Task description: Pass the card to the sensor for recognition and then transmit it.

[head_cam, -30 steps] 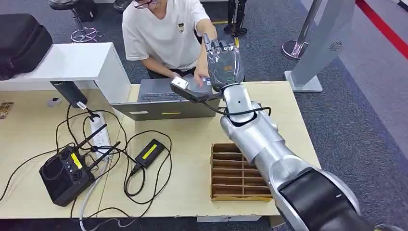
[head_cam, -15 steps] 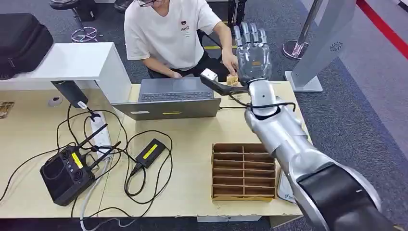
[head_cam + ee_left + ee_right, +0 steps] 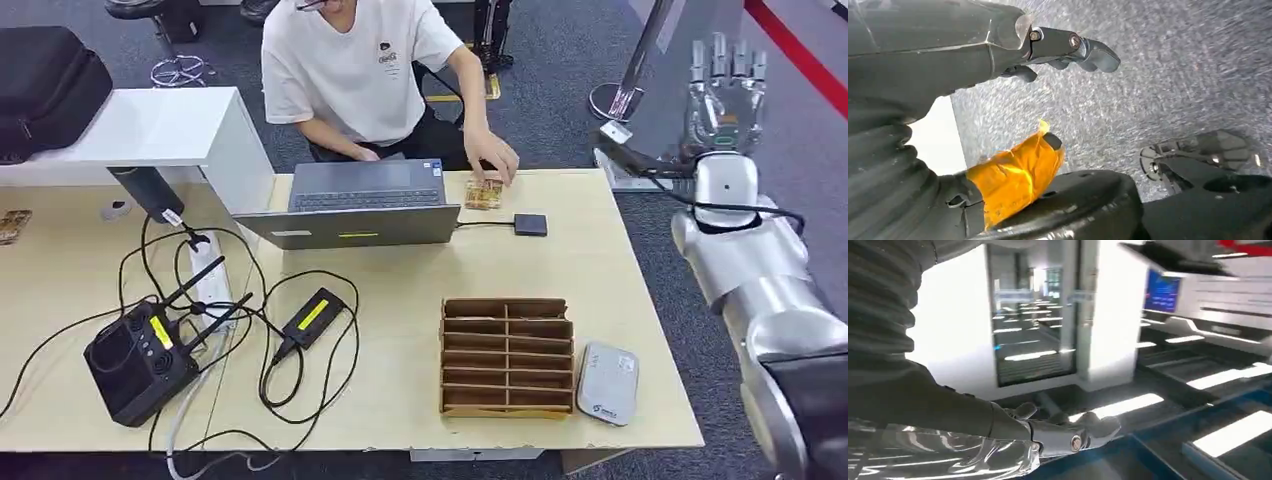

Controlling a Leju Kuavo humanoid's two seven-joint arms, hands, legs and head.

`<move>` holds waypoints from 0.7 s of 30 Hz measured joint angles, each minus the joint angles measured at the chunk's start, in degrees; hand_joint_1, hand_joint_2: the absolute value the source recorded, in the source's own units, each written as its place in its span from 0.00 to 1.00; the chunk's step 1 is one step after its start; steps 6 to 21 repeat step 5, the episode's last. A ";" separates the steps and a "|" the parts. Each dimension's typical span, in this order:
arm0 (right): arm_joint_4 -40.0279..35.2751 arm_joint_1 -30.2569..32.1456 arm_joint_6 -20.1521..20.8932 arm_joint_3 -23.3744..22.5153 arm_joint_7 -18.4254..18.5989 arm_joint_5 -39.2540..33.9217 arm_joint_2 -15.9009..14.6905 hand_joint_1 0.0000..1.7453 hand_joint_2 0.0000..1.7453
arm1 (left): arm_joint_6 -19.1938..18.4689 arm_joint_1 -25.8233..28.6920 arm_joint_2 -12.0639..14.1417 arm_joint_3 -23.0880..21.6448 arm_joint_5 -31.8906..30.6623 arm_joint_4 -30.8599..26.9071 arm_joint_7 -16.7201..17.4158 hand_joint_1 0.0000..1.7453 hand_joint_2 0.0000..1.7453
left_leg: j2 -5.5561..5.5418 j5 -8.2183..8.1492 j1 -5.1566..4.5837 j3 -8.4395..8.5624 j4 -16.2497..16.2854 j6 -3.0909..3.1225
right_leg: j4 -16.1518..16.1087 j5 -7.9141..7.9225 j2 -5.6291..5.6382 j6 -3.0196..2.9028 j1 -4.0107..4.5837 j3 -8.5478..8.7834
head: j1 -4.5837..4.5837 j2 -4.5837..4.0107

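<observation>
My right hand (image 3: 724,90) is raised off the table's right edge, fingers straight and apart, holding nothing. The left hand (image 3: 1048,45) hangs toward the floor, fingers also apart, empty. The card (image 3: 484,193) lies on the table (image 3: 640,300) under the person's hand (image 3: 492,155), beside the laptop (image 3: 365,200). I judge the handover done; next comes lowering the right arm.

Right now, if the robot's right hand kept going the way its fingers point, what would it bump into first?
Probably the grey pillar. The right hand points up and away beside it, off the table, but depth is unclear.
</observation>
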 joint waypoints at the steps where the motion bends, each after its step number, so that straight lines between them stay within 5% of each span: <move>1: 0.07 0.06 0.24 -0.52 -0.02 0.00 -1.60 0.00 1.00 | 0.04 0.04 0.02 0.26 0.11 0.02 0.13 0.00 1.00 | 0.00 0.00 -0.01 0.00 0.00 0.00 | 0.00 0.00 0.00 0.00 0.00 0.00 | -0.02 0.00; 5: 0.46 1.92 0.92 -3.87 0.70 1.18 -7.69 0.00 1.00 | 0.20 0.00 0.18 1.25 0.46 0.02 0.72 0.00 1.00 | 0.00 -0.02 0.00 -0.01 0.00 0.02 | -0.05 0.00 -0.01 0.01 0.00 0.00 | -0.02 0.00; 21: 0.46 1.92 0.92 -3.87 0.70 1.18 -7.69 0.00 1.00 | 0.20 0.00 0.18 1.25 0.46 0.02 0.72 0.00 1.00 | 0.00 -0.02 0.00 -0.01 0.00 0.02 | -0.05 0.00 -0.01 0.01 0.00 0.00 | -0.02 0.00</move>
